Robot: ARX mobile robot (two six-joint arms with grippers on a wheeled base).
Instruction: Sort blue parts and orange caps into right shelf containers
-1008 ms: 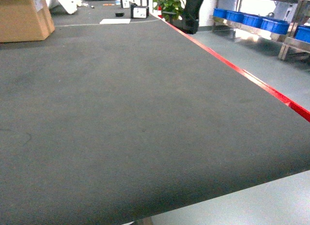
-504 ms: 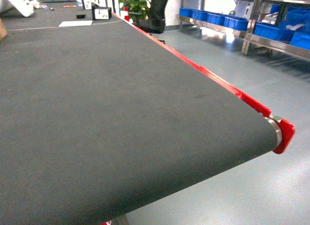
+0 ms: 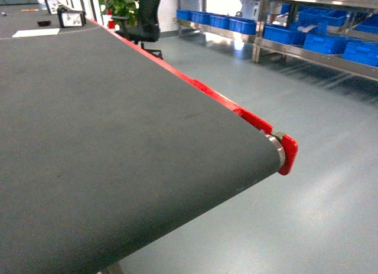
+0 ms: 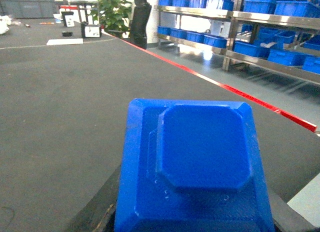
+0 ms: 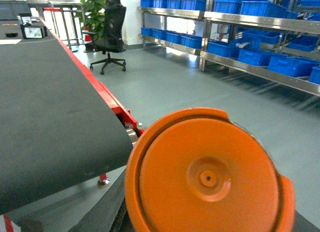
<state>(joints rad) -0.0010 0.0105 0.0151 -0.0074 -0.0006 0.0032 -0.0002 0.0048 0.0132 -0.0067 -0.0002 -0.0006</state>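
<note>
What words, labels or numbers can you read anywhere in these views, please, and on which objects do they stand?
No text reads clearly in any view.
Small framed sign at the conveyor belt's far end: dark marks, too blurred to read.
White sheet on the belt: no legible print.
Blue part, orange cap, blue crates: no lettering visible.

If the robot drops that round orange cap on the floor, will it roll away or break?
The orange cap looks like a flat round disc with a raised rim, so landing on edge it might roll; landing flat it would probably just sit. It seems to be moulded plastic, likely stiff and light, so breaking looks unlikely. The smooth grey floor would let it slide.
</note>
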